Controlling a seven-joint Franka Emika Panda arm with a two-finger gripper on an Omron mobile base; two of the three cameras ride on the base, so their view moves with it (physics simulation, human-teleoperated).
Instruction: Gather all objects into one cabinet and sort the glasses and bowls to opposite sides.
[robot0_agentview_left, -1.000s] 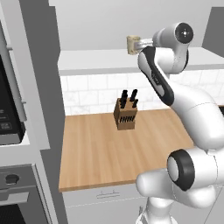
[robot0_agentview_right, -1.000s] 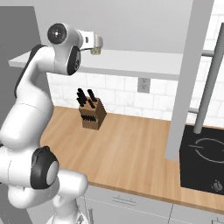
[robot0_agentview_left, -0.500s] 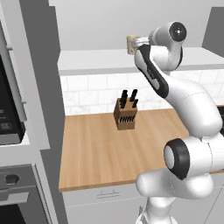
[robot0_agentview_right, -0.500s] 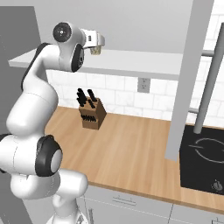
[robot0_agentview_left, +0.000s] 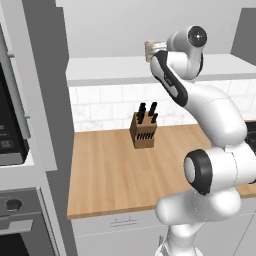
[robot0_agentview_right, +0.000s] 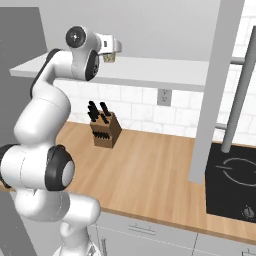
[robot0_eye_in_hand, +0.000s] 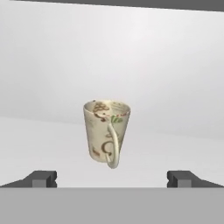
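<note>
Since a second ago my upper arm has swung round at the shoulder, while my hand has stayed up at the cabinet shelf (robot0_agentview_left: 110, 70) with the cup (robot0_eye_in_hand: 106, 132) ahead of it. My gripper (robot0_eye_in_hand: 112, 178) has its fingers spread as wide as they go, pinching nothing. In the hand view my left fingertip (robot0_eye_in_hand: 41, 178) sits well to the left of the cup and my right fingertip (robot0_eye_in_hand: 181, 178) well to the right of it; the cup stands upright between them and farther out, apart from both, on the pale shelf, its handle turned toward me. It is beige with mottled marks. Far below my fingers, a knife block (robot0_agentview_left: 142, 130) stands on the wooden counter (robot0_agentview_left: 110, 175).
</note>
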